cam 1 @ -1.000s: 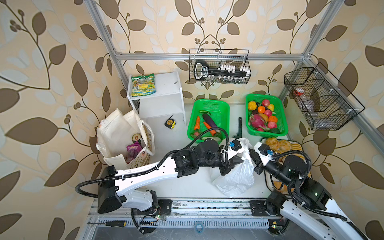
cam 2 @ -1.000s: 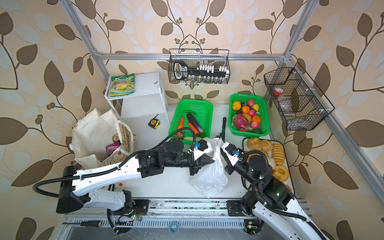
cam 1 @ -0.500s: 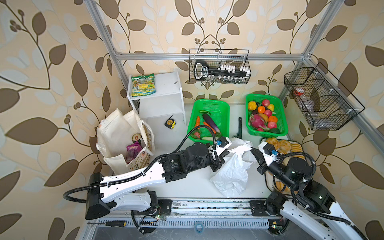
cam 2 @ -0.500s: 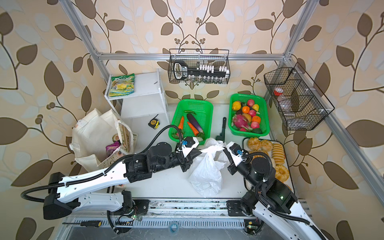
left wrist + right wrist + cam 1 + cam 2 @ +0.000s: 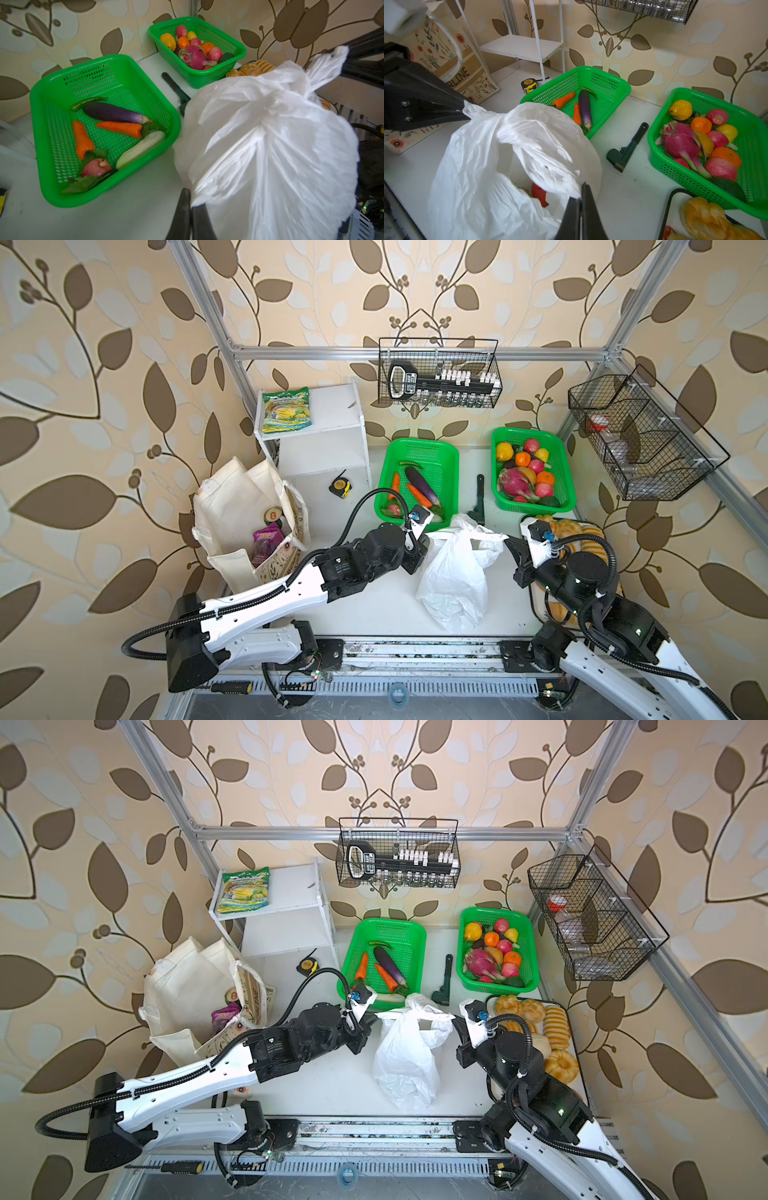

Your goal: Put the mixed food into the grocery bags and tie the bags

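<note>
The thin white plastic bag (image 5: 453, 572) (image 5: 407, 1056) stands at the table's middle. Its two handles are pulled out sideways. My left gripper (image 5: 428, 537) (image 5: 372, 1016) (image 5: 190, 199) is shut on the left handle, and the bag (image 5: 270, 145) bulges right beside it. On the other side, my right gripper (image 5: 508, 542) (image 5: 455, 1020) (image 5: 580, 195) is shut on the right handle. Through the bag's mouth (image 5: 512, 166) a red piece of food (image 5: 538, 194) shows. The cream canvas tote (image 5: 237, 506) (image 5: 187, 986) stands at the left, holding a purple pouch (image 5: 266, 536) and a can (image 5: 272, 515).
Behind the bag are a green basket (image 5: 415, 445) of vegetables and a second green basket (image 5: 532, 433) of fruit, with a black wrench (image 5: 480, 497) between them. Bread rolls (image 5: 582, 531) lie under my right arm. A white shelf (image 5: 328, 406) and a tape measure (image 5: 340, 488) are at the back left.
My left gripper has drawn back to the left and my right gripper slightly to the right. The bag's handles are now stretched apart between them.
</note>
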`<state>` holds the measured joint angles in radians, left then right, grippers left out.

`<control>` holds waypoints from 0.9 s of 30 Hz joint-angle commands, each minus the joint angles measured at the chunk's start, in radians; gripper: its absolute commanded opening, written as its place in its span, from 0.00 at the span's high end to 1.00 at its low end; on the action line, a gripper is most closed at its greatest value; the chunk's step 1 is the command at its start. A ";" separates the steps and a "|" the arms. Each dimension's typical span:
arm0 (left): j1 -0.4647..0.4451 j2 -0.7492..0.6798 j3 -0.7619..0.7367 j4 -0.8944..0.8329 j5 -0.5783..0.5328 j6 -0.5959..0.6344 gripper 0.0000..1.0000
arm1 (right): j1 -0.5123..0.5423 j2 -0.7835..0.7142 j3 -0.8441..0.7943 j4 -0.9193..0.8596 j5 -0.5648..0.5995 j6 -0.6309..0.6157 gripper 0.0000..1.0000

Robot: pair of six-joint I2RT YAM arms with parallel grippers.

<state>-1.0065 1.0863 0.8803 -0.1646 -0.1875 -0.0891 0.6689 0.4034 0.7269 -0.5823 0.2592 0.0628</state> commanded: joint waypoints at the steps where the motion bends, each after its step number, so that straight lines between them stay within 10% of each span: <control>1: 0.034 -0.065 -0.040 -0.060 -0.078 -0.056 1.00 | -0.031 -0.005 0.016 -0.018 0.156 0.089 1.00; 14: 0.149 -0.260 -0.214 -0.243 -0.183 -0.232 1.00 | -0.165 0.075 -0.129 0.027 0.108 0.268 1.00; 23: 0.178 -0.316 -0.279 -0.127 -0.002 -0.243 1.00 | -0.213 0.067 -0.192 0.140 -0.209 0.332 1.00; 27: 0.178 -0.258 -0.233 -0.093 0.109 -0.203 1.00 | -0.226 0.039 -0.152 0.159 -0.434 0.444 0.70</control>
<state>-0.8364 0.7982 0.6048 -0.2955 -0.1509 -0.3153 0.4507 0.4622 0.5373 -0.4557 -0.0078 0.4137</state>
